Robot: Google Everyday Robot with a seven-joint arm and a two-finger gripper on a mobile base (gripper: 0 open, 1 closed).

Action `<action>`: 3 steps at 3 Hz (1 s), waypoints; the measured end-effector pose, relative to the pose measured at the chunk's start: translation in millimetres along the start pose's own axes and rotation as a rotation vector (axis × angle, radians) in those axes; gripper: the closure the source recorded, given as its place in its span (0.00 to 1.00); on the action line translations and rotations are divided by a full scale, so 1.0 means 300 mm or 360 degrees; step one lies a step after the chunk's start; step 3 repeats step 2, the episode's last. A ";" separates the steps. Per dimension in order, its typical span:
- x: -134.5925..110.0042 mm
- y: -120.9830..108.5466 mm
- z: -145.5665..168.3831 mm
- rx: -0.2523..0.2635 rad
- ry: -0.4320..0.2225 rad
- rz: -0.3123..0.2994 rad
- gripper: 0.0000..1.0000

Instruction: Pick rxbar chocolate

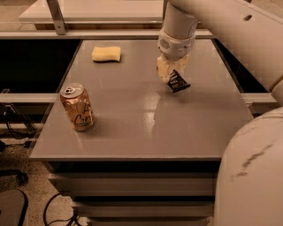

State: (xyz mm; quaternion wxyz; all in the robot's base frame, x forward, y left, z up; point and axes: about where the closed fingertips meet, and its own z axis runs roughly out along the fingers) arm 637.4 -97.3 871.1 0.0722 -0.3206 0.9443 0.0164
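The rxbar chocolate is a small black wrapper with white text. It hangs tilted from my gripper, just above the grey table, right of the middle. The gripper's pale fingers are shut on the bar's upper end. The white arm comes down from the top right and covers the gripper's upper part.
A tan drink can stands upright near the table's left front. A yellow sponge lies at the back left. Another table surface and a railing lie behind. Cables lie on the floor at the lower left.
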 end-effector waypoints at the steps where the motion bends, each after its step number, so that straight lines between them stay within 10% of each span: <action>1: -0.013 -0.001 -0.053 0.0021 -0.0045 -0.0090 1.00; 3: -0.012 -0.001 -0.056 0.0021 -0.0050 -0.0095 1.00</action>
